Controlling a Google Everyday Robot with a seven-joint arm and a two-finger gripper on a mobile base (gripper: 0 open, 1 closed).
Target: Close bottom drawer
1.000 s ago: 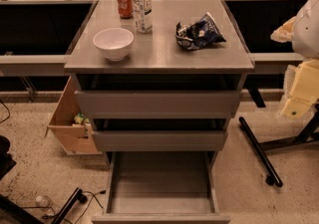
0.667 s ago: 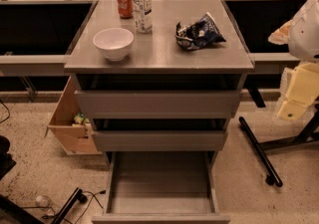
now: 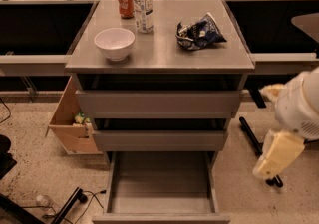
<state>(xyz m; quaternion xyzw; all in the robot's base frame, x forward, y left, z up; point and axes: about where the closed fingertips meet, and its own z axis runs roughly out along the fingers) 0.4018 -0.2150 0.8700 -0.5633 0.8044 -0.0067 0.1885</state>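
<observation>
The bottom drawer (image 3: 160, 184) of the grey cabinet (image 3: 159, 58) is pulled far out toward me. Its grey box-like tray is open to view and holds nothing, and its flat front (image 3: 160, 218) lies at the bottom edge of the view. The two drawers above it, the upper (image 3: 158, 103) and the middle (image 3: 159, 140), are pushed in or nearly so. My gripper (image 3: 277, 154), a pale beige end on the white arm (image 3: 301, 103), hangs at the right, beside the cabinet and about level with the open drawer, apart from it.
On the cabinet top stand a white bowl (image 3: 114, 43), a clear bottle (image 3: 143, 3), a red can (image 3: 125, 2) and a crumpled chip bag (image 3: 199, 32). An open cardboard box (image 3: 72, 124) sits on the floor at the left. A black chair base (image 3: 256, 143) and cables (image 3: 75, 200) lie on the floor.
My arm and gripper have moved down along the cabinet's right side, from the level of its top to the level of the lower drawers. The drawers have not moved.
</observation>
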